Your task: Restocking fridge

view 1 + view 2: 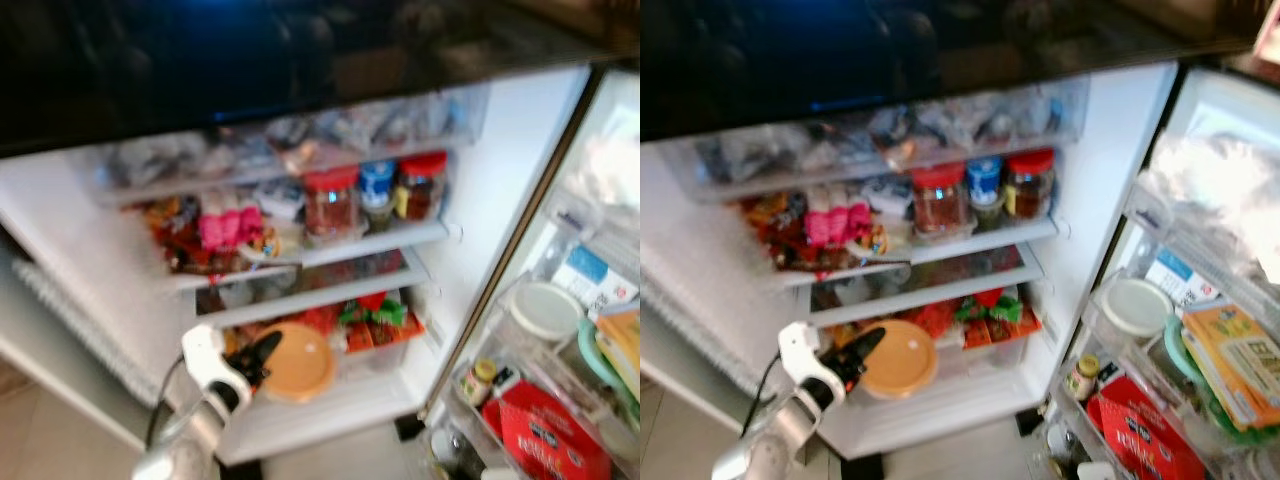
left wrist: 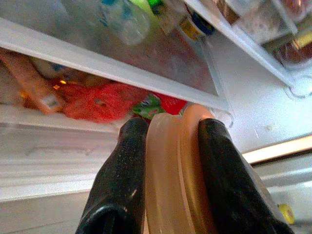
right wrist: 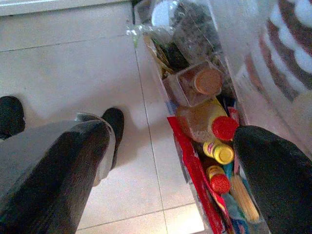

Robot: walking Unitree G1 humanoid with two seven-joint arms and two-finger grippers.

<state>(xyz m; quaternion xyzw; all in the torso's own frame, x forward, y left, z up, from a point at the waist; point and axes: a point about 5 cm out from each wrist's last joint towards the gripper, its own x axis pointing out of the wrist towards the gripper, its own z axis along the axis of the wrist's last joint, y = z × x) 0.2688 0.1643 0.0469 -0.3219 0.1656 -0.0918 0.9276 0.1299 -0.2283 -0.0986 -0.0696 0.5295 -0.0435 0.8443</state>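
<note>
container (image 2: 170,180): smooth matt plastic | left tool (image 2: 168,161): matt black, finely textured | floor (image 3: 73,73): glossy tile

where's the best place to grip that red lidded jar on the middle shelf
Grip the red-lidded jar across its straight glass sides just below the lid, coming in from the open front. Neighbours crowd both flanks: the blue-lidded jar sits close beside it, so keep the fingers narrow.

We see the head views blurred, so the labels on the red-lidded jars (image 1: 330,203) are unreadable. Above them, bagged items in the top drawer (image 1: 290,140) are an indistinct blur. The orange lidded container (image 2: 173,185) is cut off by the wrist picture's edge, between the left end effector's two fingers (image 2: 119,180).
</note>
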